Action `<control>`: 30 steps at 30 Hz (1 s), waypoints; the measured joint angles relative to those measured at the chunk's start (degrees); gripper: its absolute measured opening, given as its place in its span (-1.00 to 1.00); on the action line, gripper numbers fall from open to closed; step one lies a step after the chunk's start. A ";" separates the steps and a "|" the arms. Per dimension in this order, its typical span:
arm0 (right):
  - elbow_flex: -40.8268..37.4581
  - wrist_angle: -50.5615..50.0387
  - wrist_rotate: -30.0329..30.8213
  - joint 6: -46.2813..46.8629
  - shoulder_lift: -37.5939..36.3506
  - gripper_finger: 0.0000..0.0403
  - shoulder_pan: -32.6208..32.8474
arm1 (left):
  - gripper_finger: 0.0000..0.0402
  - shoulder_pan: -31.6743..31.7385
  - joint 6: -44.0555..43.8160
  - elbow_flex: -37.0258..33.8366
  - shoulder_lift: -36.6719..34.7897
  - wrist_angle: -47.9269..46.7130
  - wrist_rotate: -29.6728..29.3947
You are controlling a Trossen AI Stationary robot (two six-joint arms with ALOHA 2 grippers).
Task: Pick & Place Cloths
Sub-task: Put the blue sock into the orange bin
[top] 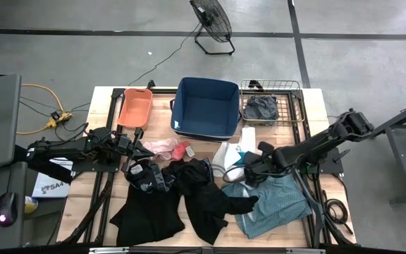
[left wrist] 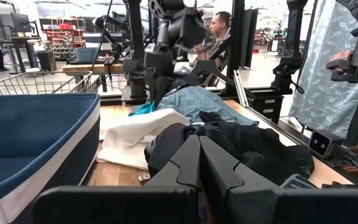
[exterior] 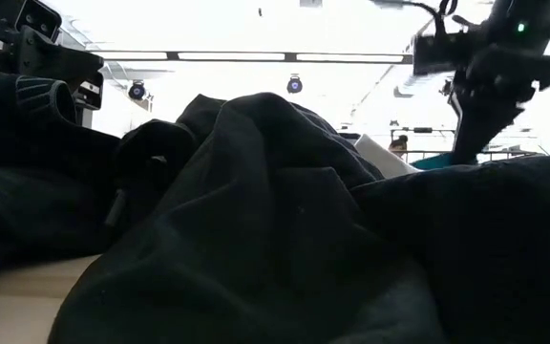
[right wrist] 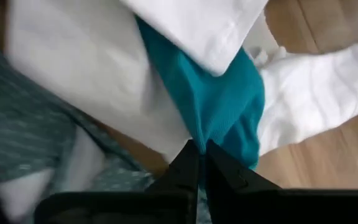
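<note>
Large black cloths [top: 168,204] lie heaped at the table's near middle and fill the low view [exterior: 285,220]. A teal-grey shirt [top: 277,201] lies to their right. A white cloth [top: 231,152] and a bright teal cloth [right wrist: 222,106] lie beside it, with pink [top: 162,147] and red [top: 183,151] pieces to the left. My right gripper [right wrist: 197,149] stands over the teal cloth, shut on it. My left gripper [left wrist: 197,146] is shut and holds nothing; it waits level at the table's left [top: 138,144], pointing right toward the black heap [left wrist: 229,146]. My right gripper pinches the bright teal cloth between its two fingers at a narrow end [right wrist: 205,134] that runs out from under the white cloth [right wrist: 197,25]. The fingers come from above, slanting down. The rest of the teal cloth lies on the table under the white one.
An orange bin [top: 135,106], a navy bin [top: 206,107] and a wire bin [top: 275,88] holding a grey cloth [top: 261,107] stand along the far edge. A person [left wrist: 219,28] sits beyond the table's right side. A fan [top: 212,21] stands on the floor.
</note>
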 joint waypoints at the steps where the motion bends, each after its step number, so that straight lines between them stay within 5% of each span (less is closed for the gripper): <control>1: 0.38 -0.26 0.49 1.30 -0.53 -0.98 0.43 | -0.99 0.01 0.00 0.00 0.01 -0.02 0.00; 13: 6.47 -8.06 13.80 10.91 -8.97 -0.98 3.96 | -0.99 0.00 -0.36 0.00 -0.01 0.15 0.01; 21: 6.47 3.51 23.11 3.87 -10.01 -0.98 3.94 | -0.99 -0.01 -8.99 0.00 0.00 0.60 -0.56; 30: 6.47 28.24 30.83 -17.31 -10.01 -0.98 3.87 | -0.99 0.01 -10.35 2.13 0.04 1.03 0.53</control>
